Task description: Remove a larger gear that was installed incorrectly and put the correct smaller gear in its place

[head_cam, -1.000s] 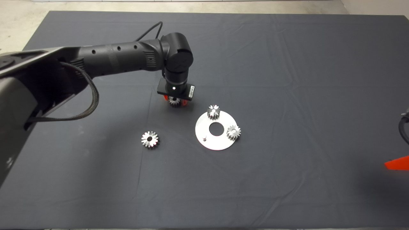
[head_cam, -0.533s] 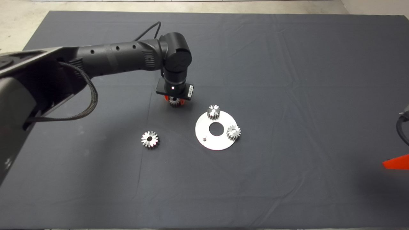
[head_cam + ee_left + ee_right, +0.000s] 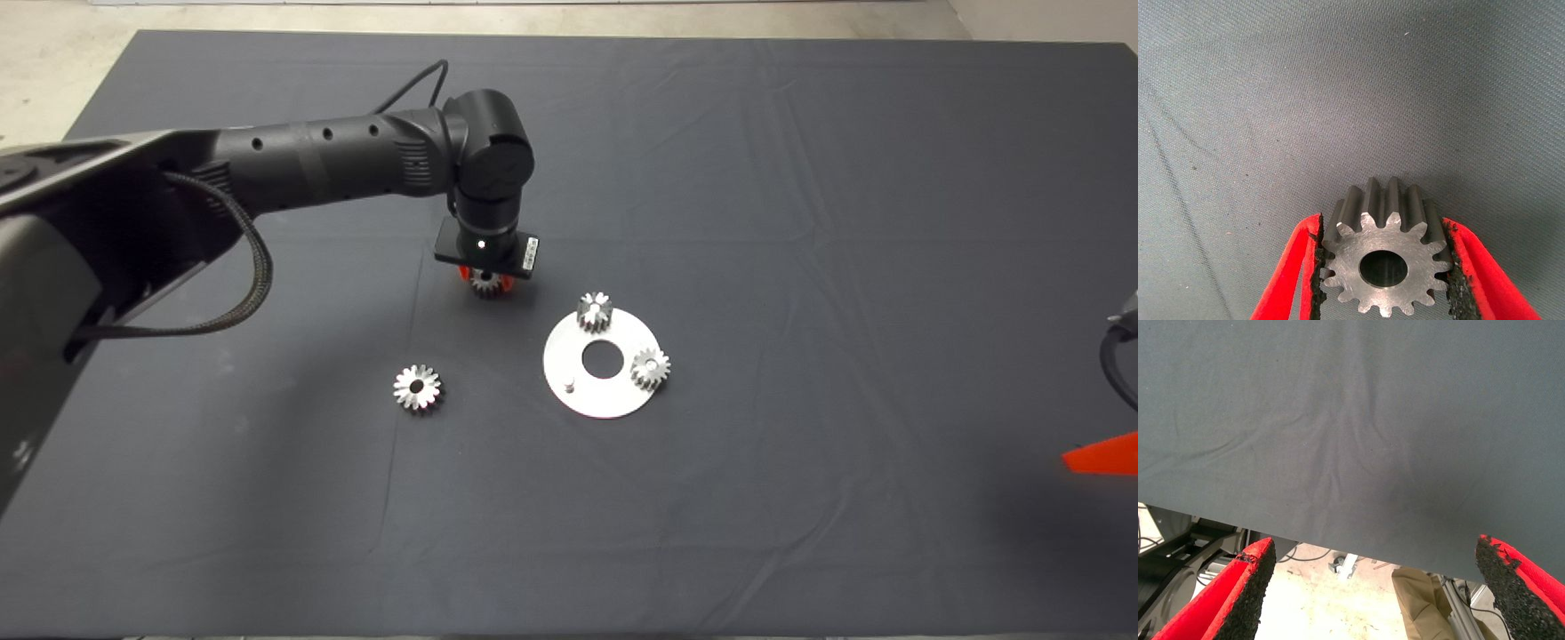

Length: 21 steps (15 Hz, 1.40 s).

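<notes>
The larger gear (image 3: 418, 388) lies flat on the mat, left of the round silver plate (image 3: 613, 400). Two small gears (image 3: 594, 311) (image 3: 650, 367) sit on the plate, and one short peg (image 3: 567, 385) on it stands bare. My left gripper (image 3: 484, 283) points down at the mat, up and left of the plate. It is shut on the smaller gear (image 3: 1385, 267), with both black pads (image 3: 1317, 267) against its teeth. My right gripper (image 3: 1375, 550) is open and empty; only a red fingertip (image 3: 1102, 453) shows at the lower right edge in the head view.
The dark mat (image 3: 800, 222) covers the table, with pale floor beyond its far edge. The left arm (image 3: 338, 164) reaches in from the left above the mat. The right wrist view shows the mat's edge with metal frame parts and a tan cloth shape (image 3: 1418, 593) beyond it.
The left gripper with the smaller gear has barely shifted. The right gripper's red fingertip has crept slightly inward at the edge.
</notes>
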Available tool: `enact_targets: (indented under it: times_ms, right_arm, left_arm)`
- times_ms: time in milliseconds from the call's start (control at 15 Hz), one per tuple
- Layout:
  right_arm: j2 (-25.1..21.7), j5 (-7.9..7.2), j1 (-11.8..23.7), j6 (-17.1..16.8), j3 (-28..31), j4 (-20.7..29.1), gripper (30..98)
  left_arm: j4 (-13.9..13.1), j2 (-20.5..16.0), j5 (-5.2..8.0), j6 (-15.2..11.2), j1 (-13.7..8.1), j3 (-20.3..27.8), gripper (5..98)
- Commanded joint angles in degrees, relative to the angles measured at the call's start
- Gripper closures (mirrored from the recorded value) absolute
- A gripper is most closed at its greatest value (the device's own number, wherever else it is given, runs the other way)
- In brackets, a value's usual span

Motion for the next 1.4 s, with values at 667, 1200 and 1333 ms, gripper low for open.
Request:
enact_targets:
  times_ms: [667,1200,1333]
  right_arm:
    - [1.2,-6.04,-0.1,0.5,0.0,1.6,49.3]
    - [0.8,-6.04,-2.3,1.8,-0.2,2.0,49.3]
    - [1.3,-5.95,-2.3,3.3,-2.4,3.3,49.3]
  left_arm:
    - [-12.1,0.1,5.23,-0.4,-5.9,0.6,76.5]
    - [-24.5,-0.1,5.31,-5.3,-18.7,7.3,77.7]
    - [-28.5,-1.0,5.31,-8.9,-19.3,13.0,77.7]
